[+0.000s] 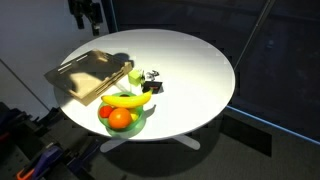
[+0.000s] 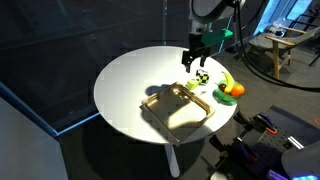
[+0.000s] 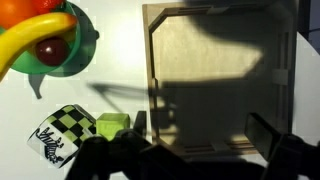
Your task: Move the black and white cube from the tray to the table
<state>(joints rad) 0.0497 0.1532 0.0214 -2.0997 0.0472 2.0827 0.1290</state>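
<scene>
White and round, the table (image 1: 200, 70) carried a wooden tray (image 1: 85, 72). The black and white cube (image 3: 58, 135) sat off the tray on the tabletop, just beside a green block (image 3: 113, 124). Above the tray, the gripper (image 2: 194, 62) hung wide open, holding nothing.

One tabletop (image 1: 190, 70) carries one tray (image 3: 220, 70), one black and white cube (image 3: 58, 135), one yellow-green block (image 3: 112, 125), one green bowl (image 3: 85, 45), one banana (image 3: 30, 50) and four round fruits (image 3: 50, 48).
</scene>
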